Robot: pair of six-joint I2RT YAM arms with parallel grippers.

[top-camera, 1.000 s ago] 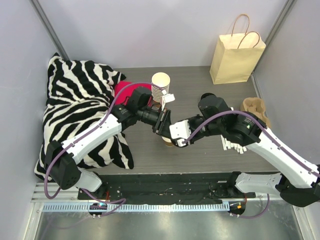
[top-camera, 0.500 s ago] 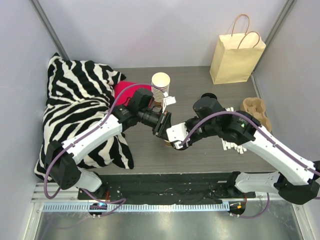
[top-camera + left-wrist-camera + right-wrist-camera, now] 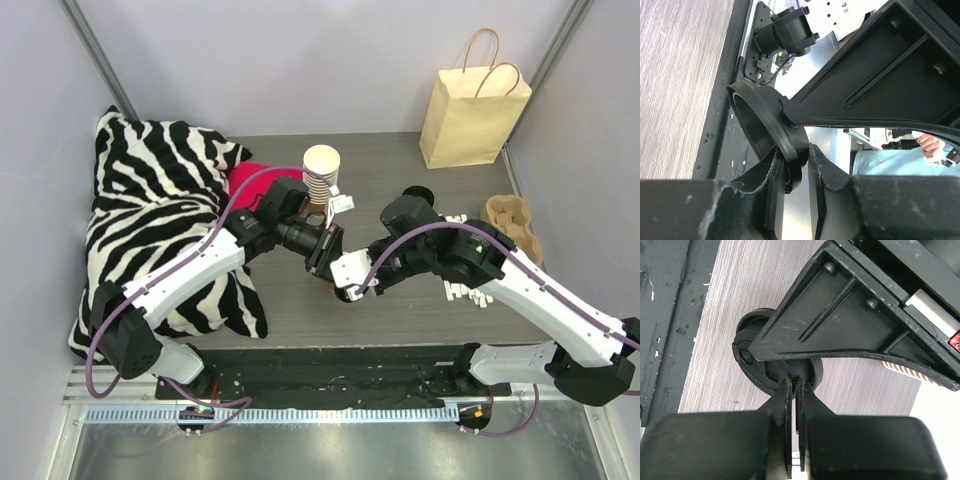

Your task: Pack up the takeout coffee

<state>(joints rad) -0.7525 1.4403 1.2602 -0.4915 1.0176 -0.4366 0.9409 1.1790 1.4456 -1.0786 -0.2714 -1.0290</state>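
A round black lid [image 3: 757, 120] is pinched at its rim by both grippers. My left gripper [image 3: 795, 155] is shut on the rim, and my right gripper [image 3: 792, 382] is shut on the lid [image 3: 752, 375] from the other side. In the top view the left gripper [image 3: 325, 252] and right gripper [image 3: 345, 282] meet over the middle of the table. Only a dark sliver shows beneath them there. The brown cup body is hidden under the grippers, so I cannot tell whether the lid sits on it.
A tall stack of cream-white cups [image 3: 321, 175] stands just behind the left gripper. A tan paper bag [image 3: 470, 115] stands at the back right. A cardboard cup carrier [image 3: 510, 220] and white sticks [image 3: 465, 290] lie on the right. A zebra pillow [image 3: 160, 220] and a red item [image 3: 248, 180] lie on the left.
The right gripper has moved a little lower. The brown cup that showed below the grippers a second ago is now covered. The left arm has barely moved.
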